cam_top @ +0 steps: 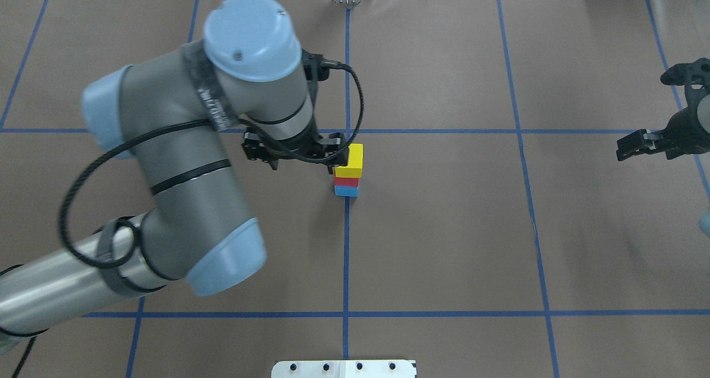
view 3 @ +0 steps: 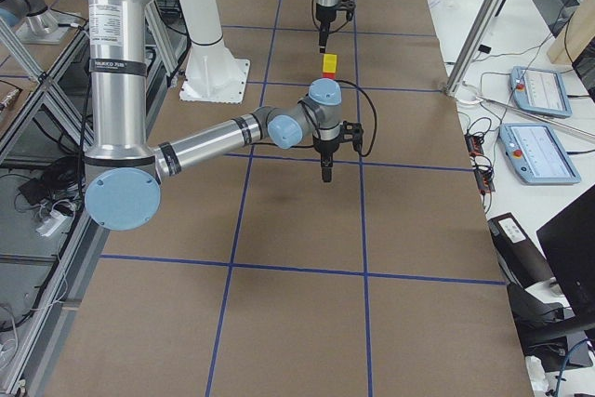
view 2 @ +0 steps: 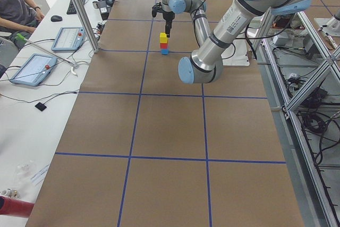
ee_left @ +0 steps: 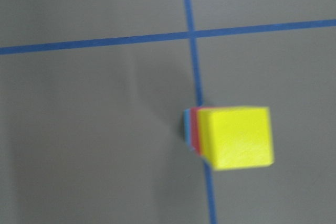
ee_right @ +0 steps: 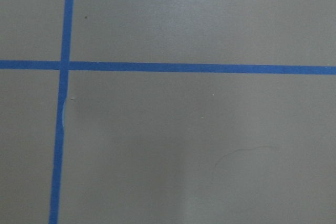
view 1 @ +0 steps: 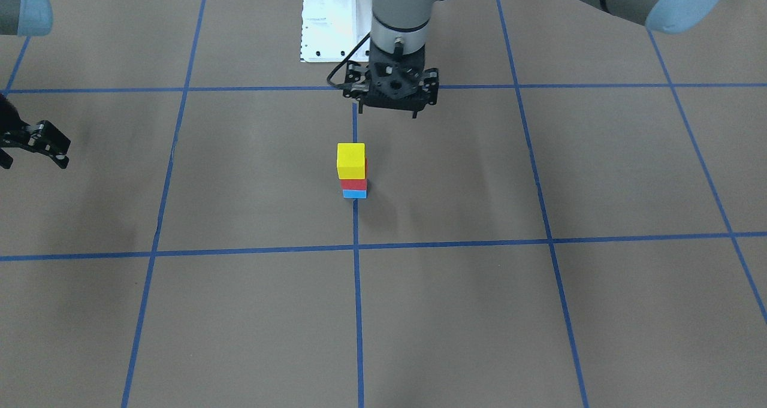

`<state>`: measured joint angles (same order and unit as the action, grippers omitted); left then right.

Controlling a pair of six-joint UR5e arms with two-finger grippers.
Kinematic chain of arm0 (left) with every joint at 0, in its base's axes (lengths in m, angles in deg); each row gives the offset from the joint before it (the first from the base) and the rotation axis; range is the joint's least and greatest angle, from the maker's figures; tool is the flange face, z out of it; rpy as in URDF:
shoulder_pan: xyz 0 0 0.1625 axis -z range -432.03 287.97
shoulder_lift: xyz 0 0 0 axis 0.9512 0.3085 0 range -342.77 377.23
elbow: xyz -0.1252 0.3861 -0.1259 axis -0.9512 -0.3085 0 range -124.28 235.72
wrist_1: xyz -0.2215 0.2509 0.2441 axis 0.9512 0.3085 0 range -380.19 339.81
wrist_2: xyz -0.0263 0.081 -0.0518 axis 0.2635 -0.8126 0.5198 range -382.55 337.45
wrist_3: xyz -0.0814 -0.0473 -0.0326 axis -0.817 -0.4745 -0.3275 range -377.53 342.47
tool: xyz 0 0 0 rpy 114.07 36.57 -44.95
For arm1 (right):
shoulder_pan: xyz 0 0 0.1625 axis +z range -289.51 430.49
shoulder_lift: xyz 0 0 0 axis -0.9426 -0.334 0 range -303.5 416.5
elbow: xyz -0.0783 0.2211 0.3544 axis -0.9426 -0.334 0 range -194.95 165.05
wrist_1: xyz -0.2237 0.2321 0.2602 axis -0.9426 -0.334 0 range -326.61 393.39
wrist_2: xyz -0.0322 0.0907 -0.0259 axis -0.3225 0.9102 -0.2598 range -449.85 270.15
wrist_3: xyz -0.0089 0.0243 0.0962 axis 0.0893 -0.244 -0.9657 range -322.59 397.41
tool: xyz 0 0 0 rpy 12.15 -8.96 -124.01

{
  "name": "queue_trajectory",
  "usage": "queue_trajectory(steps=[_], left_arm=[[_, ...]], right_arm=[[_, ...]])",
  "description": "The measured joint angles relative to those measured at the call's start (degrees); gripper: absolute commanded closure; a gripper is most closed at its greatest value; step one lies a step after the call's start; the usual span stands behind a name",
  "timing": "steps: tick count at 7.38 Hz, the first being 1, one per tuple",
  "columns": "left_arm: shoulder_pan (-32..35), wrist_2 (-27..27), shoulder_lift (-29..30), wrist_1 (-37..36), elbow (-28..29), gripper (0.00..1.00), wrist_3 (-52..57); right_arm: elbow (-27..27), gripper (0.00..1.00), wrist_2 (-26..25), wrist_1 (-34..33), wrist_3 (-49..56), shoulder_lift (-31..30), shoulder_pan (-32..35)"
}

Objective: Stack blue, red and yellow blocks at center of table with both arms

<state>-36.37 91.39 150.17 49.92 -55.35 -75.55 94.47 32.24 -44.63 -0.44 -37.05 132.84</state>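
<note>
A yellow block [view 1: 350, 160] sits on a red block [view 1: 353, 184], which sits on a blue block [view 1: 355, 194], on the tape line at the table's middle. The stack also shows from overhead [cam_top: 348, 167] and in the left wrist view [ee_left: 239, 137], where the yellow block sits slightly offset. My left gripper [view 1: 388, 107] hangs open and empty above the table, just behind the stack on the robot's side, and touches nothing. My right gripper [view 1: 33, 153] is open and empty, far off to my right [cam_top: 638, 145].
Blue tape lines [view 1: 356, 246] divide the brown table into squares. The white robot base plate [view 1: 329, 24] lies at the robot's edge. An operator [view 2: 16, 3] and tablets [view 2: 32, 67] are at a side desk beyond the table's far edge.
</note>
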Motion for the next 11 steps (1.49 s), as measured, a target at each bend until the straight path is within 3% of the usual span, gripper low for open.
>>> queue_trajectory(steps=[2, 3, 5, 7, 9, 11], left_arm=[[6.3, 0.8, -16.5, 0.8, -12.3, 0.00, 11.5], [13.0, 3.7, -25.3, 4.2, -13.5, 0.01, 20.5], [32.9, 15.7, -36.6, 9.5, -5.7, 0.01, 44.6], [45.8, 22.3, -38.0, 8.8, 5.0, 0.00, 61.3], [48.9, 22.8, -38.5, 7.9, 9.8, 0.00, 65.1], [50.3, 21.8, -39.9, 7.8, 10.3, 0.00, 65.6]], right_arm=[[-5.0, 0.00, 8.7, 0.0, 13.6, -1.4, 11.3], [-6.9, 0.00, 12.3, -0.2, 19.1, -1.8, 16.5], [-7.8, 0.00, 14.9, -0.4, 23.0, -1.8, 21.6], [-7.6, 0.00, 15.2, -0.5, 23.5, -1.8, 23.3], [-7.8, 0.00, 15.0, -0.3, 23.6, -2.1, 23.7], [-7.6, 0.00, 14.6, -0.3, 23.7, -1.8, 23.3]])
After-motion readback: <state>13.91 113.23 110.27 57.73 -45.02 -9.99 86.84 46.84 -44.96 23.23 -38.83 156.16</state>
